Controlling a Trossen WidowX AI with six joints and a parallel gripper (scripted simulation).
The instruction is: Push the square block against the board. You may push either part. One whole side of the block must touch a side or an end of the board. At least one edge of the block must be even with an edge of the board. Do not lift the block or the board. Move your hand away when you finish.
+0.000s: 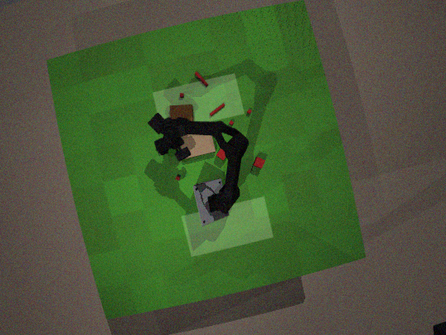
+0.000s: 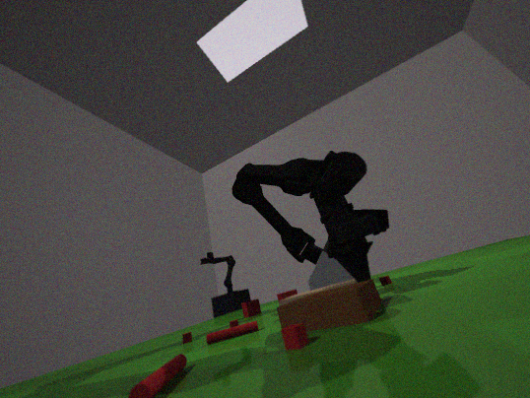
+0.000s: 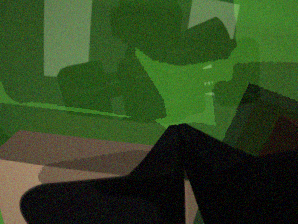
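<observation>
Pressing low over the tan board (image 1: 201, 146) with its fingers fully closed on nothing, the hand (image 1: 176, 150) likely serves as a blunt pusher, while the brown square block (image 1: 181, 112) sits just beyond the board's far edge on the green surface (image 1: 315, 174).

The arm (image 1: 235, 159) is matte black all over, built of thick rounded links with bulging joint housings. It stands on an oblong grey base plate (image 1: 200, 216) with small dark screws at its corners. Behind the black fingers, a boxy block juts from the wrist.
</observation>
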